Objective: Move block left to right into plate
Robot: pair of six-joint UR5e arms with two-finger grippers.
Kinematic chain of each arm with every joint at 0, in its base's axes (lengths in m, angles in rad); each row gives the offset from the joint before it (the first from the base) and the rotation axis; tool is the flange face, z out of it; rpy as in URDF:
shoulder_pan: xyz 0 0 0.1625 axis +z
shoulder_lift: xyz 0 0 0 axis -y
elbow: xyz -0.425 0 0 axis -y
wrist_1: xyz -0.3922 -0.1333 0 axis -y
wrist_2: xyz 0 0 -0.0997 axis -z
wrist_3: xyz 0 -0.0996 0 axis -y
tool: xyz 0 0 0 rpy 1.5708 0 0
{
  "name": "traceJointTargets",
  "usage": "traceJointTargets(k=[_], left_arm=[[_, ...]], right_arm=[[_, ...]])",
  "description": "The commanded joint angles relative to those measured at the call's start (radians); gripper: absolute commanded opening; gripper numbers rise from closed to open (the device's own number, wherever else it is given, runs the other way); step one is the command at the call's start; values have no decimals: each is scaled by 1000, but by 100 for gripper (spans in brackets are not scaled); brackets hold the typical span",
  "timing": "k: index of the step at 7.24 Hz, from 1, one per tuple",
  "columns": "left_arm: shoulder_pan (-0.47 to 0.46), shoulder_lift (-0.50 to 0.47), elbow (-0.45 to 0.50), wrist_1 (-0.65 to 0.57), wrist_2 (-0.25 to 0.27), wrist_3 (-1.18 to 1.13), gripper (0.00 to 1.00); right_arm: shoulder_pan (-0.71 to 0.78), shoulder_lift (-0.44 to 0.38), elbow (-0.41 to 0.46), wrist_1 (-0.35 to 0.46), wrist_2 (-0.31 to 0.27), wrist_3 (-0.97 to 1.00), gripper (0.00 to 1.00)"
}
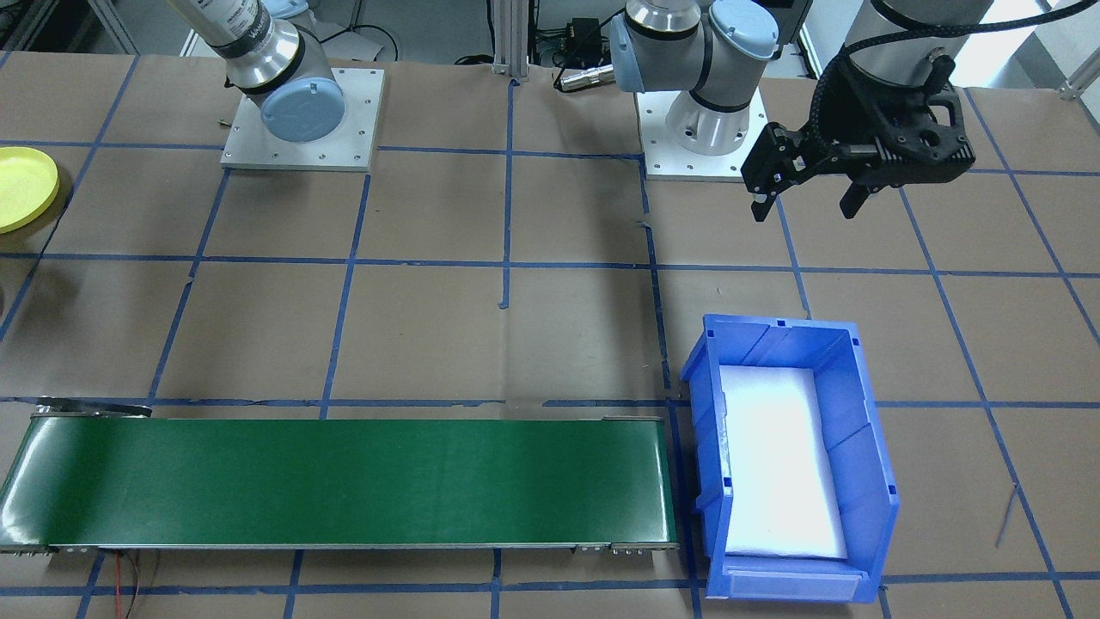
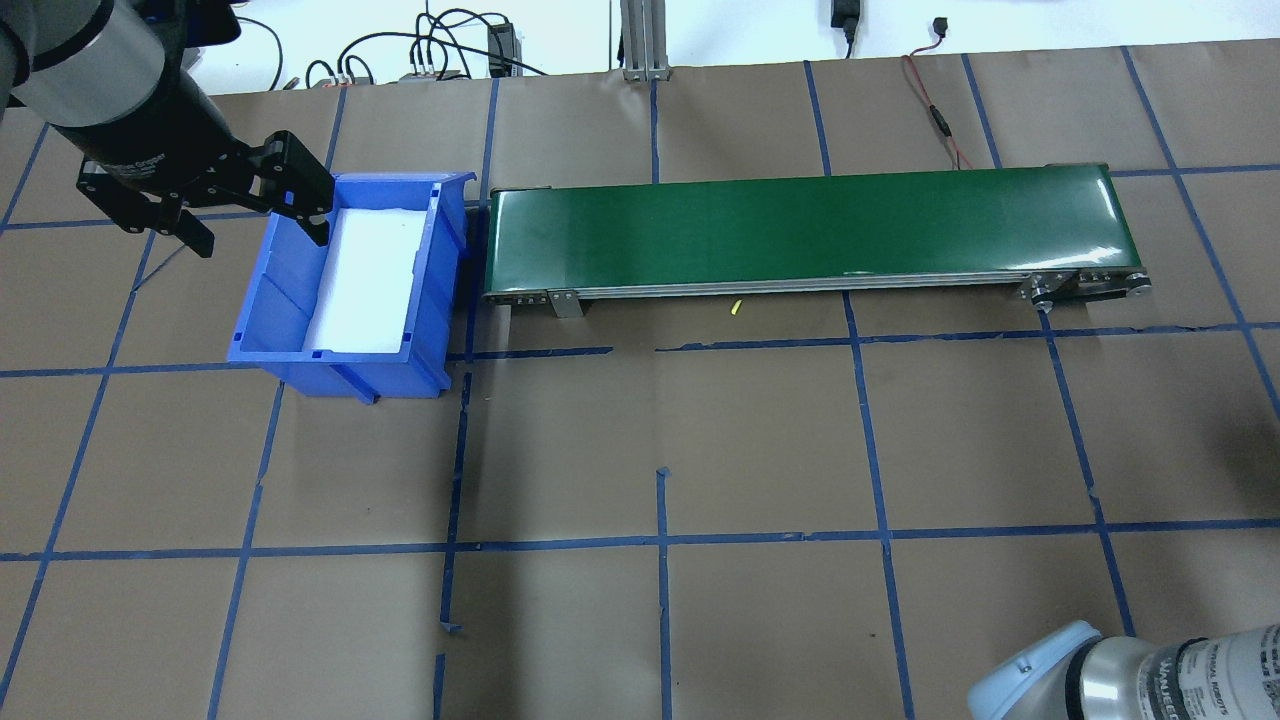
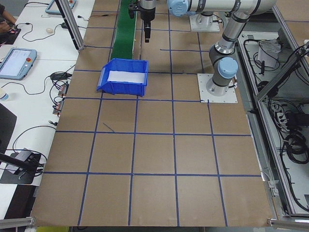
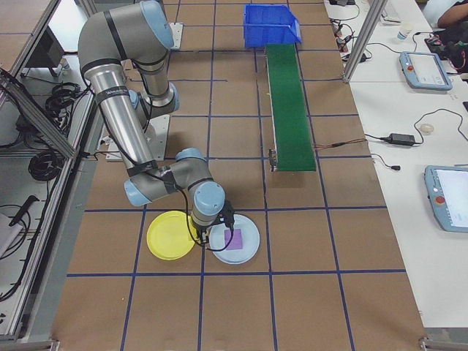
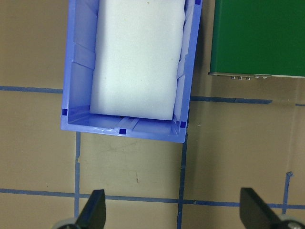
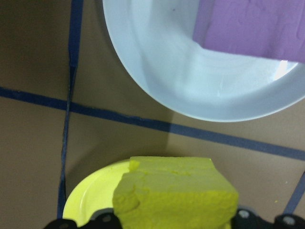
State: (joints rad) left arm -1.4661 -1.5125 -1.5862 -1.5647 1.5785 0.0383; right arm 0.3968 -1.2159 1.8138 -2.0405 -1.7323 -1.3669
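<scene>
Right arm [image 4: 208, 212] bent low — fingers gripping block [image 6: 174, 193].

Block [image 6: 176, 193] above plate [image 4: 170, 235]; bin [image 1: 786, 464] beside conveyor [image 1: 344, 481].

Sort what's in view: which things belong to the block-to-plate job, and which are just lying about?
Job: yellow block, held by right gripper; yellow plate.
Lying about: blue bin; green conveyor; pale plate; purple block.
</scene>
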Motion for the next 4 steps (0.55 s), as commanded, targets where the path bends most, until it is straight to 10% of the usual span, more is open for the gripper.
traceJointTargets(k=[1, 4], left_arm=[[1, 0, 0, 0, 0, 2, 100], [1, 0, 0, 0, 0, 0, 100]], right_arm=[[-79, -2, 62, -9, 4, -8, 45], [-137, 1, 146, -136, 14, -9, 71]])
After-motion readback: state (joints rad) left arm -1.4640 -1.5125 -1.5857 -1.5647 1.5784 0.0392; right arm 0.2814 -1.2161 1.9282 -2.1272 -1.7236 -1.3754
